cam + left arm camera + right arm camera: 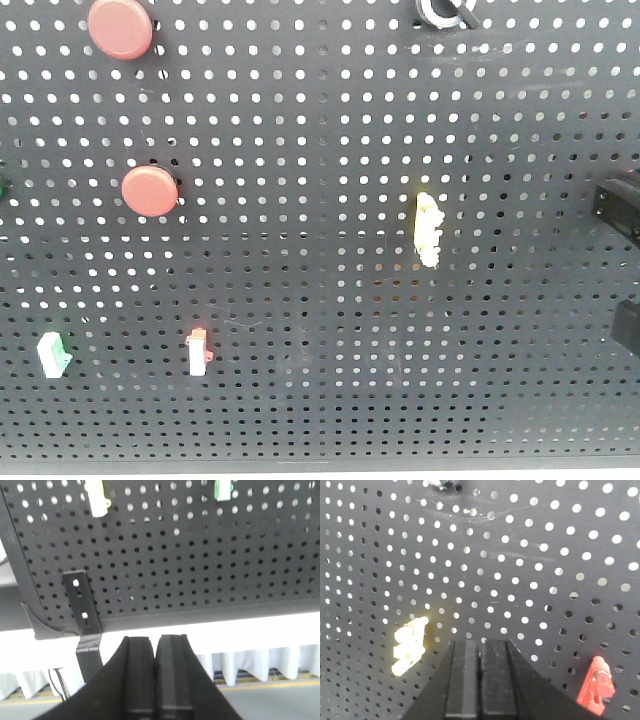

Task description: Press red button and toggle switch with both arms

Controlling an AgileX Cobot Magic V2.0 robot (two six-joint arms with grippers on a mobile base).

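Only on the front view, red button (121, 27) top left, both wrist views show gripper jaws closed, empty.

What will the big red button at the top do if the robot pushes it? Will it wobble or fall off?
The red button will probably sink straight in rather than wobble, since it sits fixed on the pegboard. Its broad, flat dome looks easy to press squarely. The matte surface suggests a closed gripper would not slip much, though that is a guess.
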